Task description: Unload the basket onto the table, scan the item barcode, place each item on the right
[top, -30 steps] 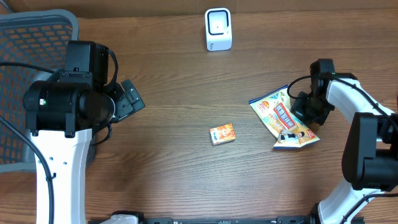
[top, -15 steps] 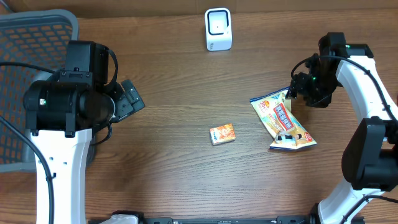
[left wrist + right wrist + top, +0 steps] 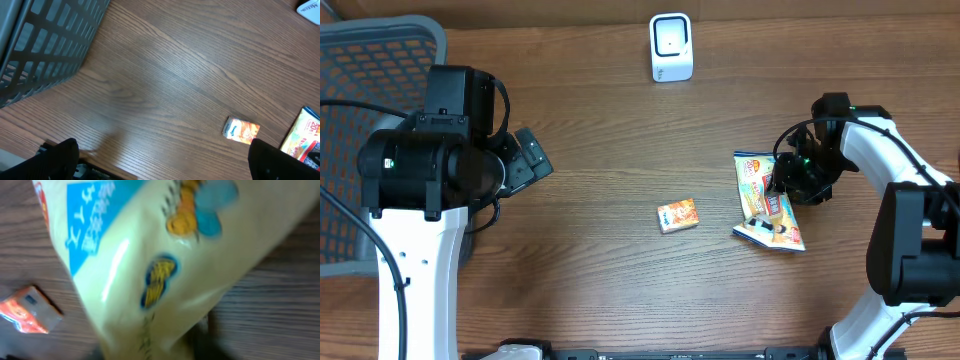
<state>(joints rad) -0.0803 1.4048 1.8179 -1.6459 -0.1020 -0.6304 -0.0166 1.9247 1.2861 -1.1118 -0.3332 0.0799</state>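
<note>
Touching the right claw [image 3: 783, 186], the snack bag [image 3: 757, 192] lies just beneath it.

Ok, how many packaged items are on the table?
2: a small orange box near the table's middle, and a snack bag to its right. Others may be hidden.

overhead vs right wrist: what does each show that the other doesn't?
Only overhead: scanner, basket, left arm. Only right wrist: the print on the bag up close, including a blue panel with white characters. Both: the bag, the small orange box and the wood table.
</note>
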